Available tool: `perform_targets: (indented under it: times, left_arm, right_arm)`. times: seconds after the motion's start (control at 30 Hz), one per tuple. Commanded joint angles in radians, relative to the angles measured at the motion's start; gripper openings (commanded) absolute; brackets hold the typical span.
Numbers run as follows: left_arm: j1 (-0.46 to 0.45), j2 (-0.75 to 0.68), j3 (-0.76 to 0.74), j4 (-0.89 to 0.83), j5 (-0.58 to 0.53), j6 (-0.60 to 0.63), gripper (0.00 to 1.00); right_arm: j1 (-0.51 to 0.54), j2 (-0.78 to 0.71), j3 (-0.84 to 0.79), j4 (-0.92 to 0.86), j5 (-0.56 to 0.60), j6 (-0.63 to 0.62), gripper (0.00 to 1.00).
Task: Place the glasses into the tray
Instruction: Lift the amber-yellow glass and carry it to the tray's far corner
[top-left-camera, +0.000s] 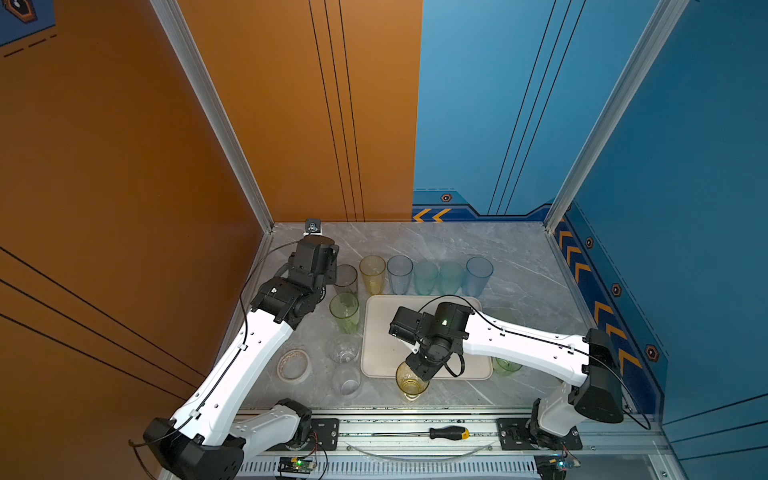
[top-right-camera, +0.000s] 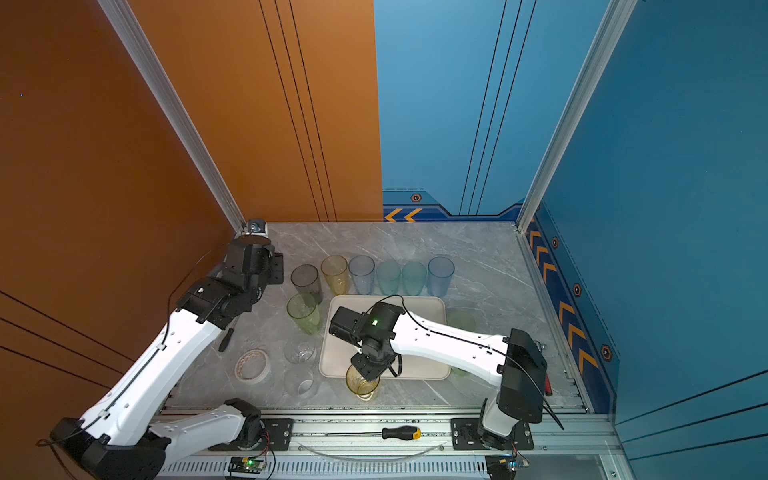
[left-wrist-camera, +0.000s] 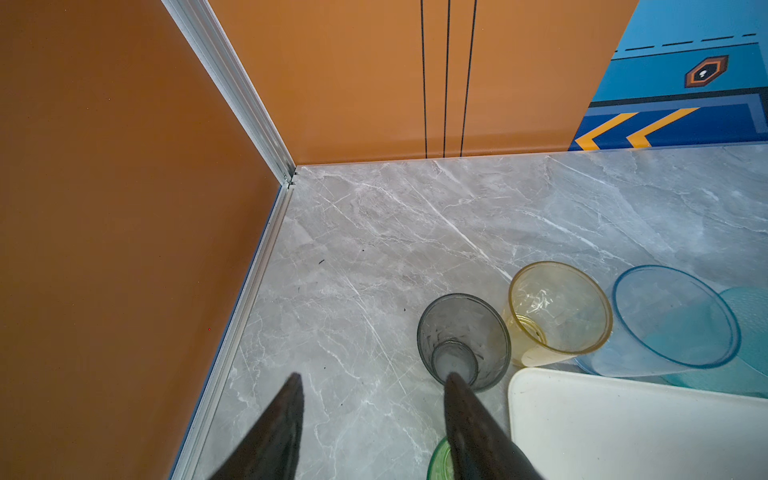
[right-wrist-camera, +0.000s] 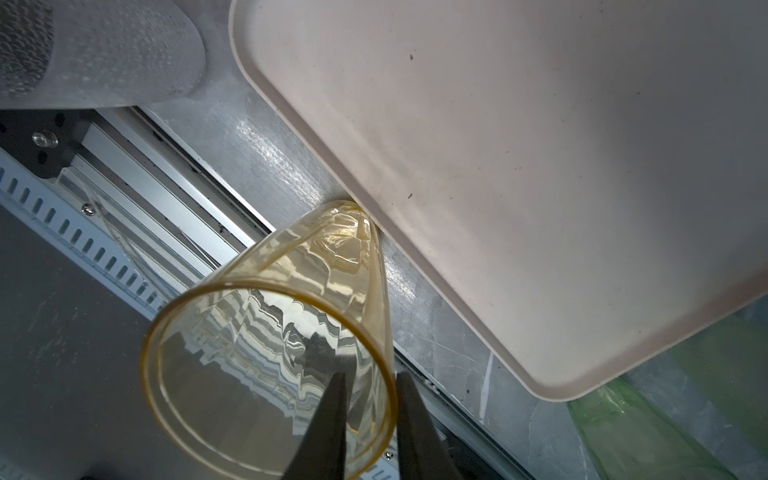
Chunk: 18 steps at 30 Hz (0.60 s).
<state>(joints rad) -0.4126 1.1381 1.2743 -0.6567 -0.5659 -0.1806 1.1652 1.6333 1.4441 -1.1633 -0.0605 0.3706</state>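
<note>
1. Glasses (top-right-camera: 388, 276) of translucent tinted plastic all stand on the grey marbled surface (top-left-camera: 515, 266), outside the cream-white rectangular tray (top-left-camera: 380, 332) with its shallow rim.
2. Nearest, a short yellow glass (top-left-camera: 411, 384) stands just off the tray's near edge. The right tool (right-wrist-camera: 370, 374) is at its rim, fingers (right-wrist-camera: 415, 424) close together astride the wall, one inside and one outside. I cannot tell whether they press it.
3. To its left stands a short clear glass (top-left-camera: 346, 381), with a second clear glass (top-left-camera: 345, 348) behind it. A flat white tape roll (top-left-camera: 294, 365) lies beside both.
4. Right of the tray, a short green glass (top-left-camera: 506, 367) shows partly under the right arm.
5. Farther back, a tall green glass (top-left-camera: 345, 311) stands beside the tray's left edge, and a tall smoky grey glass (left-wrist-camera: 463, 332) stands behind it.
6. The left tool (left-wrist-camera: 374, 376) hovers by the grey glass, fingers wide apart and holding nothing.
7. Farthest, beyond the tray, runs a row: a tall yellow glass (top-left-camera: 372, 274), a pale blue glass (top-left-camera: 400, 274), two teal glasses (top-left-camera: 426, 277), and a taller blue glass (top-left-camera: 478, 276).
</note>
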Motion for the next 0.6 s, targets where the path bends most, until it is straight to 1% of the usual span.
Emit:
perform_targets:
  times: [0.0, 0.17, 0.33, 0.5, 0.57]
  left_arm:
    - [0.009, -0.002, 0.004, -0.021, 0.015, 0.007, 0.55]
    - [0.012, 0.000, 0.002, -0.021, 0.016, 0.007, 0.55]
    - [0.014, 0.006, 0.002, -0.021, 0.020, 0.007, 0.55]
    - [0.016, 0.011, 0.000, -0.021, 0.024, 0.007, 0.55]
    - [0.017, 0.011, 0.001, -0.021, 0.024, 0.009, 0.55]
  right_arm:
    - [-0.005, 0.012, -0.005, 0.017, -0.005, -0.018, 0.19]
    - [-0.005, 0.010, 0.000, 0.020, 0.029, -0.021, 0.16]
    - [-0.005, 0.008, 0.005, 0.019, 0.064, -0.022, 0.10]
    - [-0.001, 0.014, 0.011, 0.019, 0.078, -0.027, 0.07]
    - [0.002, 0.020, 0.018, 0.019, 0.085, -0.027, 0.03]
